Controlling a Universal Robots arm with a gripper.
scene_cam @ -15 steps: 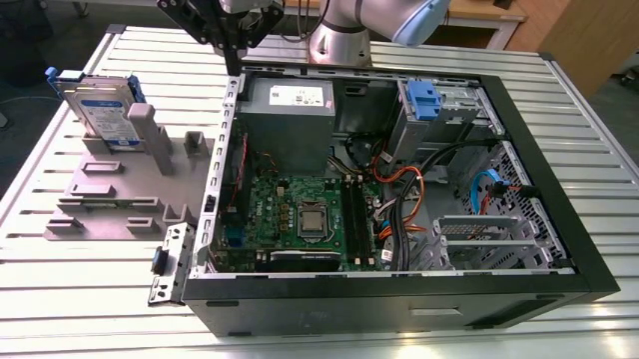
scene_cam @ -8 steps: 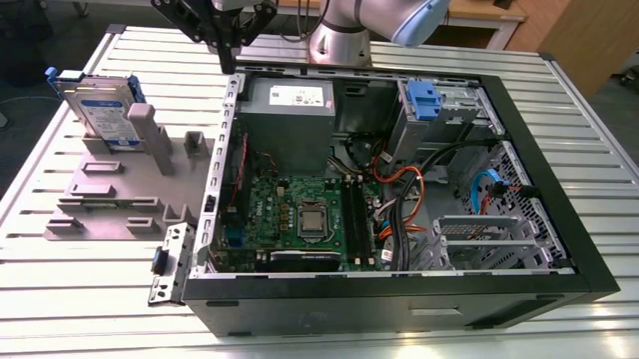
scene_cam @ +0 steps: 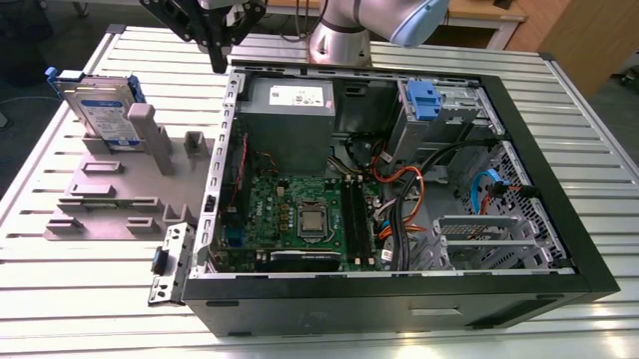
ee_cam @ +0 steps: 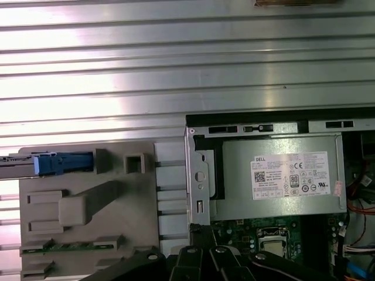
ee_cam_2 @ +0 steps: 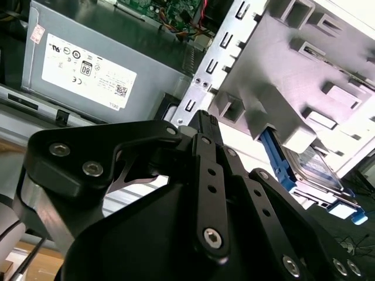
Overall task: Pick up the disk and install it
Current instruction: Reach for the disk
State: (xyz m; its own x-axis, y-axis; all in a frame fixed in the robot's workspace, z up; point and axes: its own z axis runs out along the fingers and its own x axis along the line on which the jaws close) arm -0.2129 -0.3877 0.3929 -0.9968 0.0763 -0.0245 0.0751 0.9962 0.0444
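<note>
The disk (scene_cam: 100, 108) is a silver drive with a white-and-blue label in a blue carrier. It stands upright in a slot at the far end of a grey fixture (scene_cam: 110, 194), on the exterior view's left. In the first wrist view the disk (ee_cam: 41, 164) shows edge-on, and in the second wrist view the disk (ee_cam_2: 310, 167) shows behind a fixture post. My black gripper (scene_cam: 218, 63) hangs above the table by the case's far left corner, to the disk's right and apart from it. Its fingers are shut and hold nothing. The gripper (ee_cam_2: 202, 116) (ee_cam: 202, 228) also appears in both wrist views.
An open black computer case (scene_cam: 559, 187) lies on the slatted metal table (scene_cam: 60, 299). Inside are a grey power supply (scene_cam: 289, 112), a green motherboard (scene_cam: 299, 217), cables, and a blue bracket (scene_cam: 423, 101) in the drive bay. The arm's base (scene_cam: 340, 37) stands behind the case.
</note>
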